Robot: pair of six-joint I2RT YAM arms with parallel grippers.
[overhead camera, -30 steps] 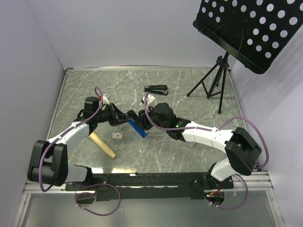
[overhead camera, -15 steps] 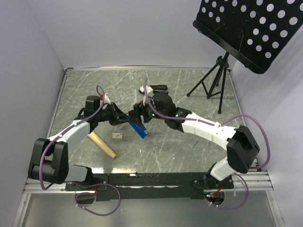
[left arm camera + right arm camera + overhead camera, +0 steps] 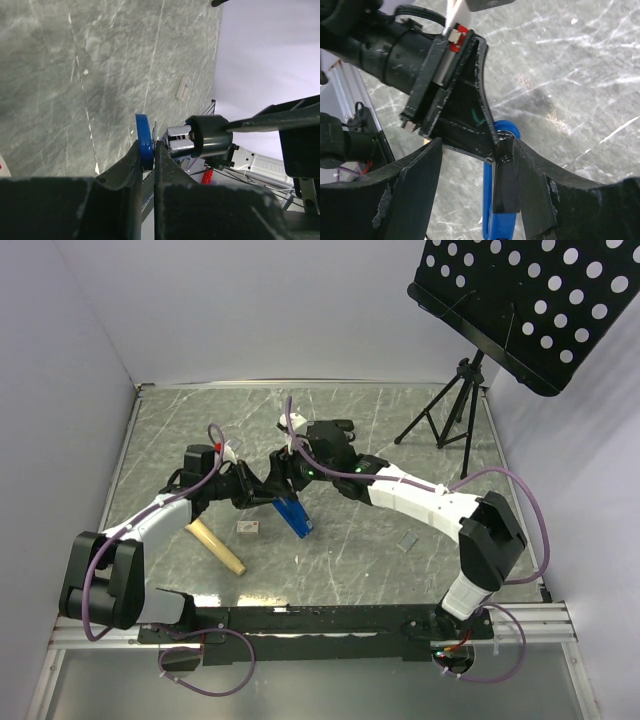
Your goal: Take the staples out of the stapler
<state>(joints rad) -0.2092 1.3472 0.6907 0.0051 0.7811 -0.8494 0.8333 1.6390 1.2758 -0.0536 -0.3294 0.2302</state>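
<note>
**Stapler pinched mid-table, second gripper crowding the grip**

Overhead: The blue stapler (image 3: pixel 293 514) slants over the middle of the table (image 3: pixel 420 455). Its upper end, at 11 o'clock, is in the left gripper (image 3: pixel 268 492), which is clamped on it. The right gripper (image 3: pixel 281 472) sits just at 12 o'clock of that pinch. A black stapler (image 3: pixel 335 426) lies further off at 1 o'clock, and a wooden rod (image 3: pixel 218 548) at 8 o'clock.

Left wrist: The fingers (image 3: pixel 131 162) stand narrow, nipping only the stapler's (image 3: pixel 145 142) thin blue edge. Cannot tell whether the staple rail is open.

Right wrist: The right gripper (image 3: pixel 477 150) has its jaws apart and holds nothing. They straddle the left gripper's finger (image 3: pixel 462 117) as well as the stapler (image 3: pixel 500 215).

Risks:
- Closing here would likely pinch the other finger, not the stapler.
- A pull against so shallow an edge hold could twist the stapler loose.
- A rail springing open in mid-air would scatter staples.
</note>
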